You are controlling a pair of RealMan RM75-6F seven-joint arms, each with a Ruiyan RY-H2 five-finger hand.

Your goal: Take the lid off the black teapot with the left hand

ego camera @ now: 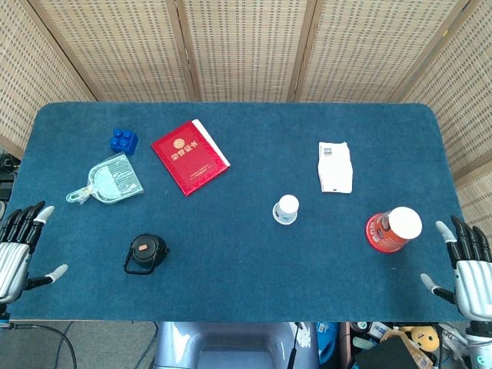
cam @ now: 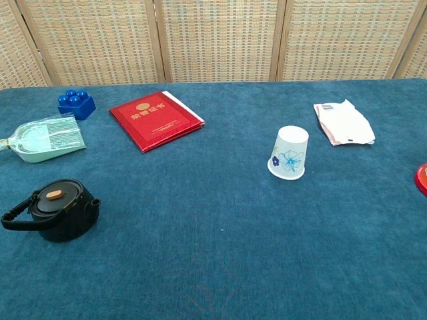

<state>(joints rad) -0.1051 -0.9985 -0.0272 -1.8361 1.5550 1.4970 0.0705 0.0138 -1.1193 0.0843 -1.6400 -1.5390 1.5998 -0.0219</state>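
One black teapot [cam: 60, 212] sits toward the front-left part of the table [ego camera: 246, 254], well in from the left edge, upright on the blue cloth. Its lid [cam: 55, 198] is on, with a small tan knob at the centre, and its handle points toward the left edge in the chest view. The left hand [ego camera: 19, 250] is at the front-left corner of the table, well apart from the teapot, fingers spread and holding nothing. The right hand [ego camera: 469, 265] is at the front-right corner, fingers likewise apart and empty; neither hand shows in the chest view.

Behind the teapot, toward the left edge, lies a small pale green dustpan and brush in clear wrap, and just beyond that a blue building block [cam: 75, 104]. To the right of the block a red booklet [cam: 155, 119] with a gold emblem lies flat, a white sheet showing from under its far edge. Near the table's middle an upside-down paper cup [cam: 289, 153] with a blue flower print stands on its rim. Toward the back right lies a crumpled white packet [cam: 343, 122]. Near the front-right edge, close to the right hand, a red container with a white lid [ego camera: 392, 228] stands upright.
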